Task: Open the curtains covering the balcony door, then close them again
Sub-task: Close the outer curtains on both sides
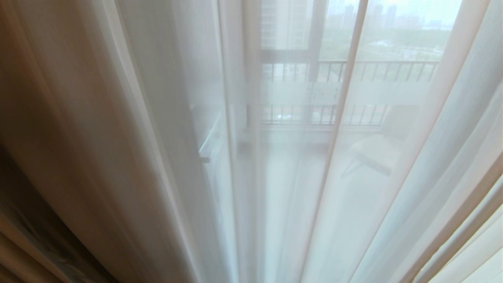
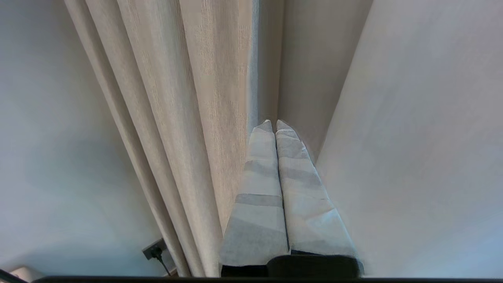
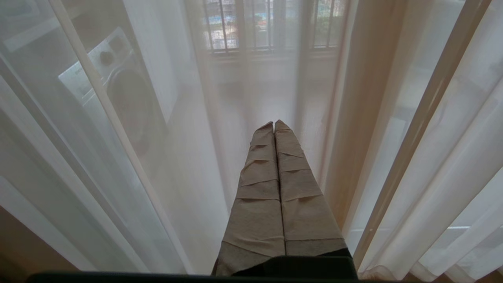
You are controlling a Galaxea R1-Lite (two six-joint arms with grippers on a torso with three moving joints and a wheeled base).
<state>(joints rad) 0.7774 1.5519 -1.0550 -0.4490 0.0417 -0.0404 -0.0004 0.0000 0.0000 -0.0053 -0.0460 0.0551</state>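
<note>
Sheer white voile fills the head view, the curtains (image 1: 157, 149) drawn across the balcony door (image 1: 310, 78), whose frosted band shows faintly through. Left gripper (image 2: 274, 122) has its wrapped fingers pressed together, holding nothing, tips against the thick beige drape. Right gripper (image 3: 274, 122), fingers likewise together and empty, points at the voile.

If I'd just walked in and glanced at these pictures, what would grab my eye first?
Sheer white curtains fill the head view, with a balcony railing and a pale chair showing faintly through them. At the far left hangs thicker beige drape. In the right wrist view, a washing machine shows through the sheer fabric beside the tape-wrapped right gripper.
</note>
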